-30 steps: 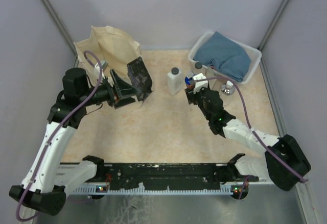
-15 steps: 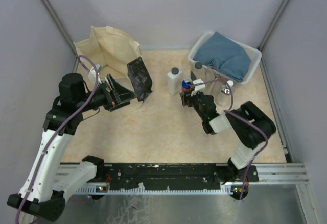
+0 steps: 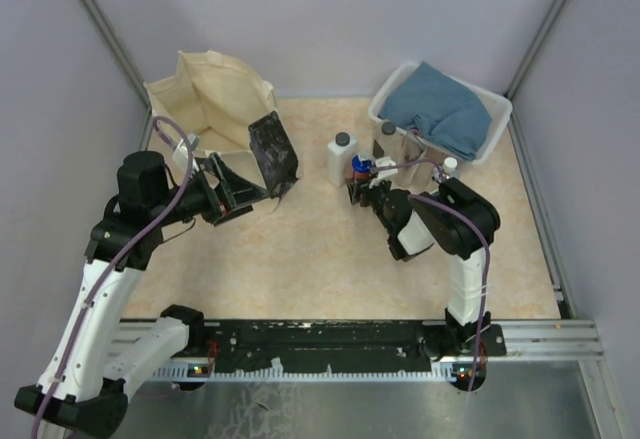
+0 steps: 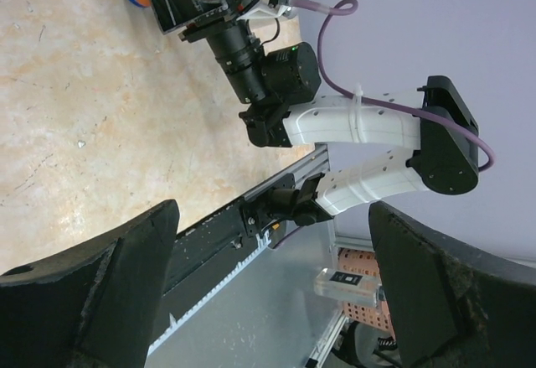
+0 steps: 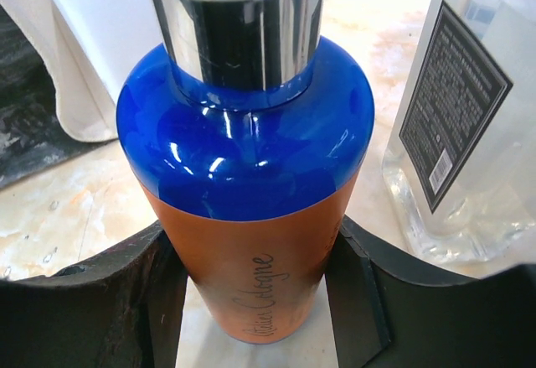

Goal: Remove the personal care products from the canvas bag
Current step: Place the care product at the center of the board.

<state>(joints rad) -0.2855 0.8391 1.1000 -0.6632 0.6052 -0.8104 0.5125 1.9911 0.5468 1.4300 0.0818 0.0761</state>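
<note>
Blue-and-orange bottle clamped in right gripper — a tilted release could topple it into the clear bottle; left gripper gapes empty.

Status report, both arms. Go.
Left gripper open, empty, beside canvas bag. Right gripper shut on blue-and-orange bottle, upright, outside the bag. Clear bottle crowding it on one side.

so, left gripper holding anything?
No, the left gripper is spread wide in its wrist view, with nothing between its fingers.
</note>
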